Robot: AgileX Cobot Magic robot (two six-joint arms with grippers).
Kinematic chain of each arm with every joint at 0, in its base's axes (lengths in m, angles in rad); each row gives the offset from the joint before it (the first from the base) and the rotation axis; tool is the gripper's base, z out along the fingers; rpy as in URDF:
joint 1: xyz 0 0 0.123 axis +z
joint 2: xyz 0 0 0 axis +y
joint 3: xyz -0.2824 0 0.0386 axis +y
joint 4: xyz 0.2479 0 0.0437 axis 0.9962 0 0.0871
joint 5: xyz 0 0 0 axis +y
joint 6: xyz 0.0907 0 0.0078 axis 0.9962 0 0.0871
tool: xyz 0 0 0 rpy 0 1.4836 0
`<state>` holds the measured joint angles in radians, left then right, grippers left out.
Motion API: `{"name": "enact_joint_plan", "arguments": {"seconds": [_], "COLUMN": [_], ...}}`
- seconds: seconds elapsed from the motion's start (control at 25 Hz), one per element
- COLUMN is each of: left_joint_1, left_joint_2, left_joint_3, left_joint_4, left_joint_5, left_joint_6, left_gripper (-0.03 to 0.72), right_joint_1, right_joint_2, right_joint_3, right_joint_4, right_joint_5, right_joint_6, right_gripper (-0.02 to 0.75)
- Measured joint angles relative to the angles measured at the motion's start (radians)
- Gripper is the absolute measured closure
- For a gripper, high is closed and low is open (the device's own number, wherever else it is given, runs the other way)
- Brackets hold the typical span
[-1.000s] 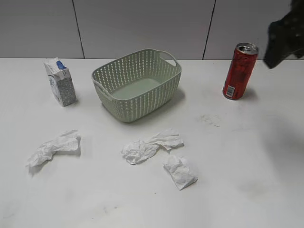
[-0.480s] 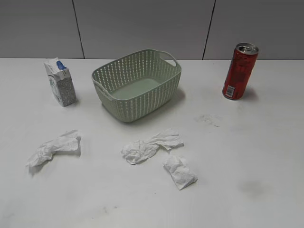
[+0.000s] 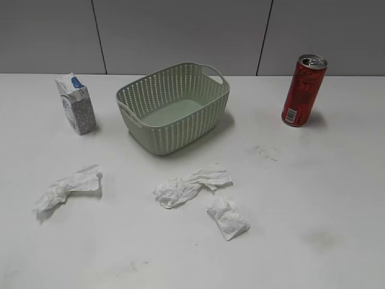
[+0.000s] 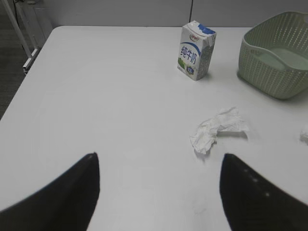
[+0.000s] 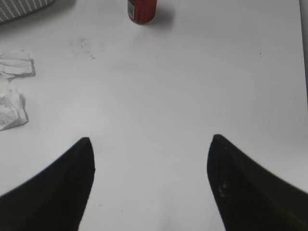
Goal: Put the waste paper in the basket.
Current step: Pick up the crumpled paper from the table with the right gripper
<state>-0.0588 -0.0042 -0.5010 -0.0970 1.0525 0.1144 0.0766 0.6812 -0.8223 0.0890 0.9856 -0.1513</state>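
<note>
Three crumpled white paper wads lie on the white table: one at the left [image 3: 67,187], one in the middle [image 3: 187,185], one just right of it [image 3: 227,217]. The pale green basket [image 3: 157,133] stands behind them and looks empty. In the left wrist view the left wad [image 4: 217,128] lies ahead and right of my open left gripper [image 4: 160,156], with the basket [image 4: 269,77] at the far right. In the right wrist view two wads [image 5: 11,109] [image 5: 17,63] lie at the left edge, away from my open right gripper [image 5: 151,139]. Neither gripper shows in the exterior view.
A small white-and-blue carton [image 3: 76,103] stands left of the basket; it also shows in the left wrist view [image 4: 196,50]. A red can [image 3: 304,90] stands at the back right, and its base shows in the right wrist view [image 5: 141,10]. The table's left edge [image 4: 24,84] is near.
A dark arm part at the exterior view's upper right a second ago has left the view. The paper wads, basket, carton and can have not moved.
</note>
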Motion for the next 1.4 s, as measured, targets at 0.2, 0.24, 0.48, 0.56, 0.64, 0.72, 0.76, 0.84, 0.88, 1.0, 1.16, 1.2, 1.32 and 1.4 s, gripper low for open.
{"name": "enact_joint_plan", "arguments": {"seconds": [0.2, 0.24, 0.48, 0.56, 0.64, 0.72, 0.76, 0.84, 0.88, 1.0, 1.16, 1.2, 1.32, 1.4], "left_joint_1": [0.000, 0.000, 0.000, 0.000, 0.000, 0.000, 0.000, 0.000, 0.000, 0.000, 0.000, 0.000, 0.000, 0.000], "left_joint_2": [0.000, 0.000, 0.000, 0.000, 0.000, 0.000, 0.000, 0.000, 0.000, 0.000, 0.000, 0.000, 0.000, 0.000], "left_joint_3": [0.000, 0.000, 0.000, 0.000, 0.000, 0.000, 0.000, 0.000, 0.000, 0.000, 0.000, 0.000, 0.000, 0.000], "left_joint_4": [0.000, 0.000, 0.000, 0.000, 0.000, 0.000, 0.000, -0.001, -0.001, -0.001, -0.001, -0.001, -0.001, -0.001], "left_joint_5": [0.000, 0.000, 0.000, 0.000, 0.000, 0.000, 0.000, 0.000, 0.000, 0.000, 0.000, 0.000, 0.000, 0.000], "left_joint_6": [0.000, 0.000, 0.000, 0.000, 0.000, 0.000, 0.000, 0.000, 0.000, 0.000, 0.000, 0.000, 0.000, 0.000], "left_gripper": [0.100, 0.100, 0.100, 0.100, 0.100, 0.100, 0.100, 0.100, 0.100, 0.100, 0.100, 0.100, 0.100, 0.100], "right_joint_1": [0.000, 0.000, 0.000, 0.000, 0.000, 0.000, 0.000, 0.000, 0.000, 0.000, 0.000, 0.000, 0.000, 0.000], "right_joint_2": [-0.220, -0.266, -0.507, -0.573, -0.640, -0.676, -0.683, -0.687, -0.687, -0.687, -0.687, -0.687, -0.687, -0.687], "right_joint_3": [0.148, 0.174, 0.306, 0.329, 0.344, 0.352, 0.354, 0.367, 0.373, 0.376, 0.400, 0.402, 0.402, 0.402], "right_joint_4": [0.000, 0.000, 0.000, 0.000, 0.000, 0.003, 0.004, 0.012, 0.014, 0.015, 0.015, 0.015, 0.015, 0.015], "right_joint_5": [-0.056, -0.067, -0.080, -0.077, -0.067, -0.050, -0.038, -0.005, 0.006, 0.012, -0.024, -0.027, -0.034, -0.038], "right_joint_6": [0.000, 0.001, 0.001, 0.001, 0.001, 0.001, 0.001, 0.000, 0.000, 0.000, 0.001, 0.001, 0.001, 0.001], "right_gripper": [0.186, 0.185, 0.185, 0.185, 0.185, 0.185, 0.185, 0.185, 0.185, 0.185, 0.201, 0.206, 0.211, 0.211]}}
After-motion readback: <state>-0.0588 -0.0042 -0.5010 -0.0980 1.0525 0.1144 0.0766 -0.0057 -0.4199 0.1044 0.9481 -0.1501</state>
